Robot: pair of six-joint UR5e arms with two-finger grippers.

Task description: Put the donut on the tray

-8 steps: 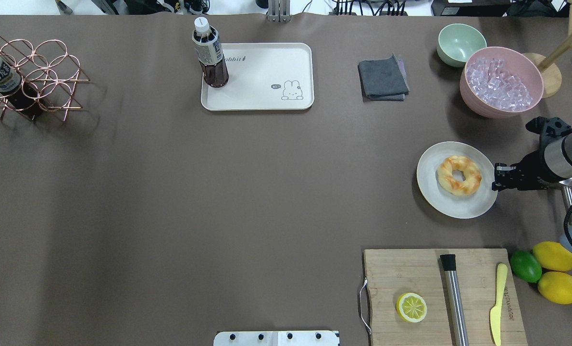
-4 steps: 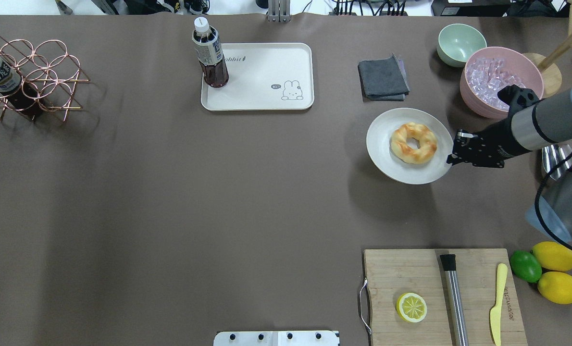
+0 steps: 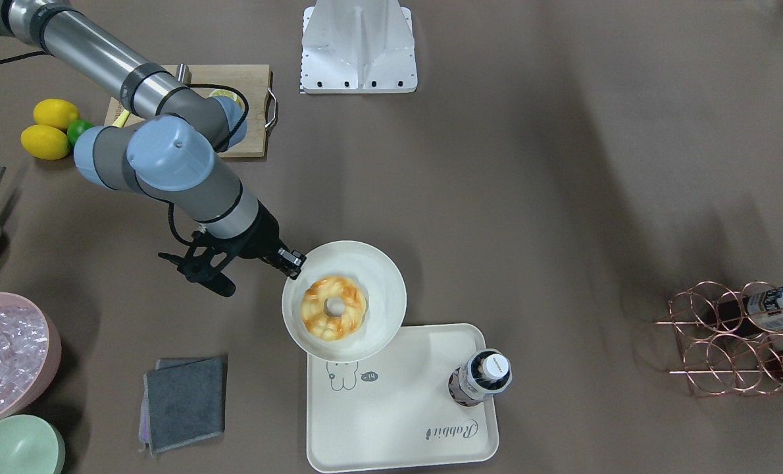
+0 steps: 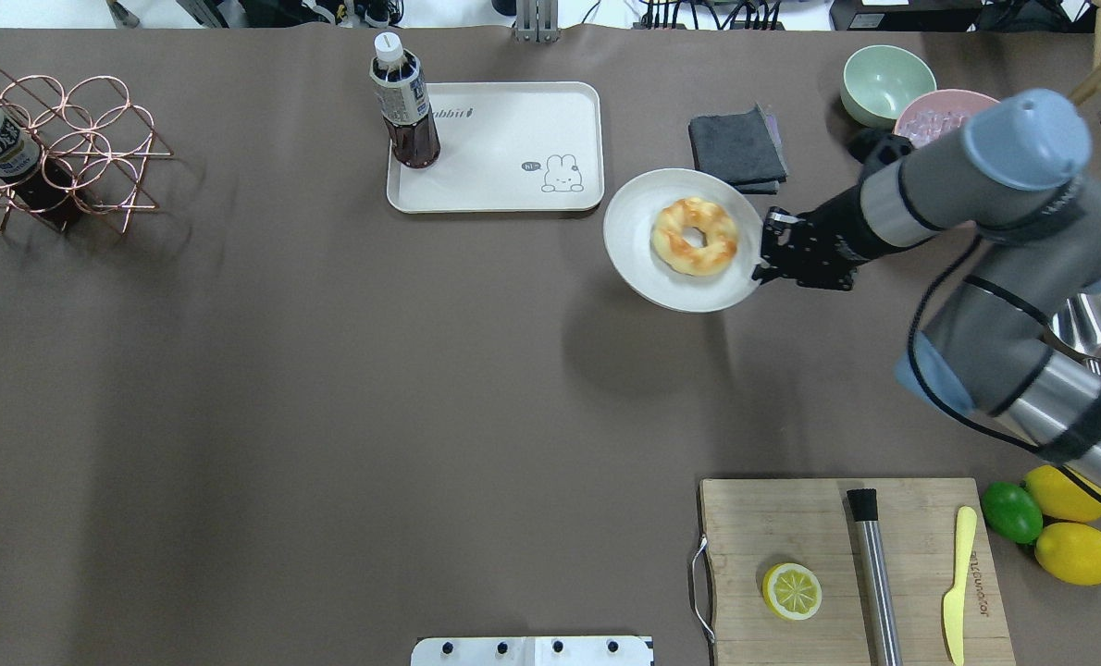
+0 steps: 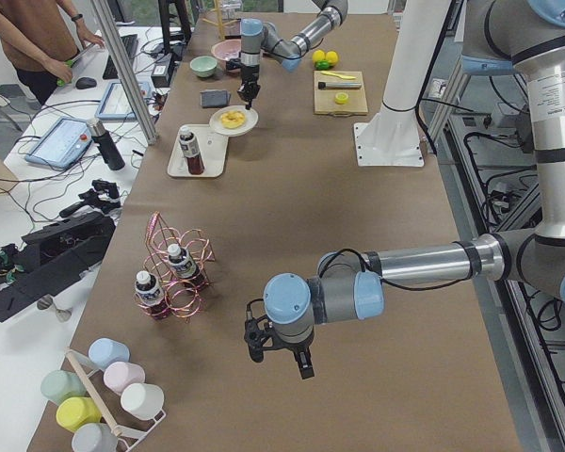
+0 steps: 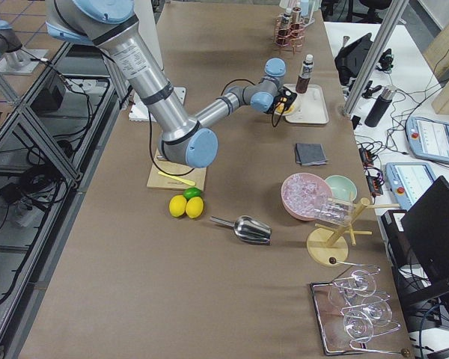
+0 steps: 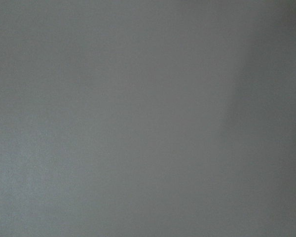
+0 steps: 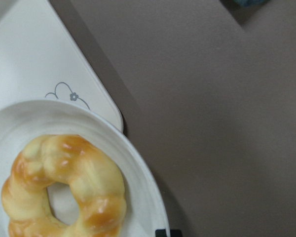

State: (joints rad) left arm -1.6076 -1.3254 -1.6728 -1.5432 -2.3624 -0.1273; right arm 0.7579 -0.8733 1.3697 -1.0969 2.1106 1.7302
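The donut [image 4: 695, 237] lies on a round cream plate [image 4: 629, 222]. My right gripper [image 4: 761, 250] is shut on the plate's right rim and holds it above the table; its shadow falls below it. The plate's left rim is just beside the right edge of the cream tray [image 4: 513, 139]. In the front-facing view the plate [image 3: 378, 289] with the donut [image 3: 333, 308] overlaps a corner of the tray [image 3: 398, 421]. The right wrist view shows the donut [image 8: 64, 187] and the tray corner [image 8: 29, 59]. My left gripper [image 5: 278, 353] hangs low over bare table; I cannot tell if it is open.
A dark drink bottle [image 4: 404, 106] stands on the tray's left end. A grey cloth [image 4: 737, 148], a green bowl [image 4: 886, 81] and a pink bowl of ice [image 4: 930, 120] lie behind my right arm. A cutting board [image 4: 791, 527] sits front right, a wire rack [image 4: 60, 153] far left.
My right gripper has lifted the plate with the donut and carried it left and away from the robot, from the table's right side to just beside the tray's right edge.
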